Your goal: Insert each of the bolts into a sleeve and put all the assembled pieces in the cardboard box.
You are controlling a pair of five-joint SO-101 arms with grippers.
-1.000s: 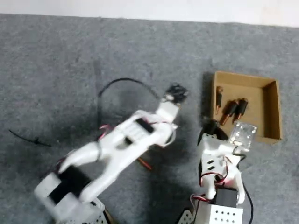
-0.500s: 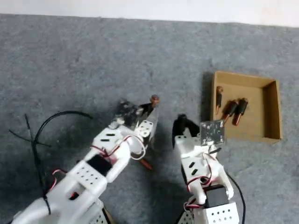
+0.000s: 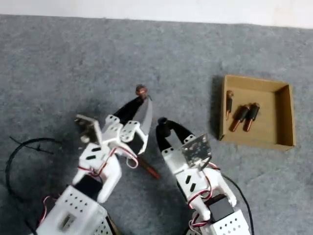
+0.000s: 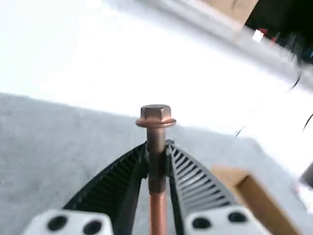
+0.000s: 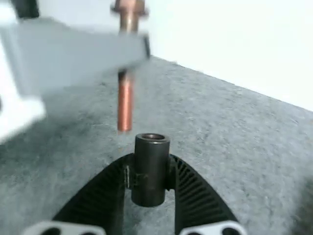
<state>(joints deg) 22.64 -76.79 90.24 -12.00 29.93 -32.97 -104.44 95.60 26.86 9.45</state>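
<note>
This looks like a small robotics lab or hobby bench. A white plastic left arm [image 3: 95,166] and right arm [image 3: 200,183] sit at six o'clock on a table [image 3: 58,54] covered in grey felt. A plain white wall [image 3: 146,7] runs along twelve o'clock. A loose black cable [image 3: 19,147] trails at eight o'clock.

The bolt [image 4: 155,117] is copper-toned metal with a soft sheen, and the sleeve [image 5: 150,171] is dark, dull metal with a smooth wall. The left hand [image 4: 156,147] and the right hand [image 5: 150,160] have ribbed fingers [image 4: 195,178] of matt black plastic on white plastic bodies. The counter [image 3: 63,54] wears rough grey felt-like cloth, and the cardboard box [image 3: 286,115] is plain matt brown.
</note>
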